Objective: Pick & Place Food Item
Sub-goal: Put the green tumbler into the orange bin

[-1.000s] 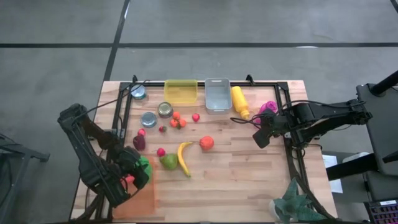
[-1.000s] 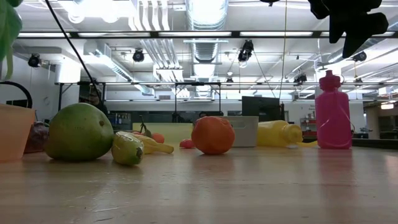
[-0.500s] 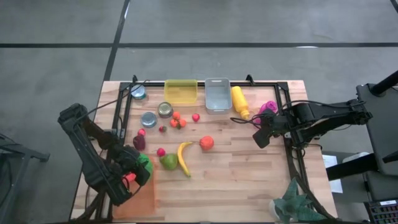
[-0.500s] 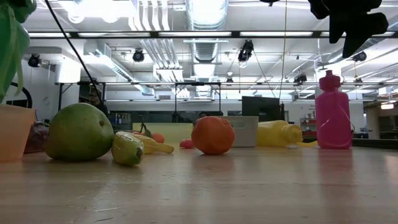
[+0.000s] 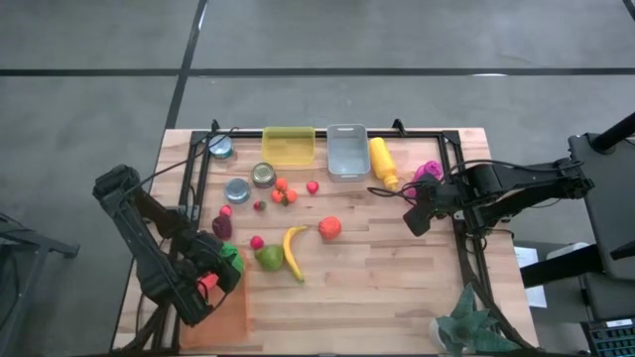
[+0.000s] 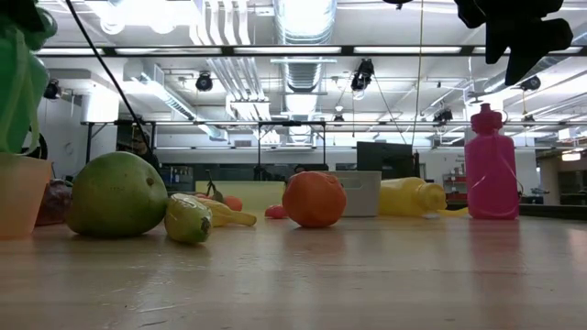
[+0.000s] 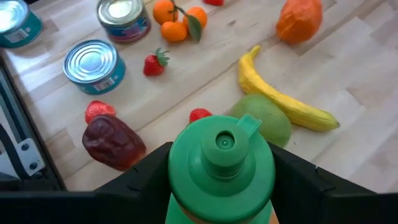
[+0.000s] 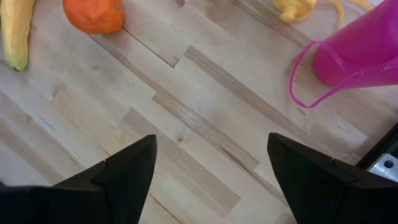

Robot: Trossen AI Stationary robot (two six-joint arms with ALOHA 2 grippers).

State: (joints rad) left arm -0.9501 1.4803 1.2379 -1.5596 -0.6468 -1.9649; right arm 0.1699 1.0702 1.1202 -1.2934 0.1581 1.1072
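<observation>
The left tool [image 5: 210,270] is shut around a green bottle [image 7: 221,167] and holds it over the orange bin [image 5: 226,315] at the worktop's [image 5: 397,278] near left corner. A pear [image 5: 269,258] and a banana [image 5: 294,252] lie beside it. The right tool [image 5: 417,213] hangs wide open, holding nothing, near the pink bottle [image 5: 429,172].

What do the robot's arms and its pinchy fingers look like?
Both arms are dark, nearly black, built from chunky jointed segments with thin black cables running along them. The left gripper and right gripper each end in two flat, pointed black fingers, like wedges. No markings show on them.
</observation>
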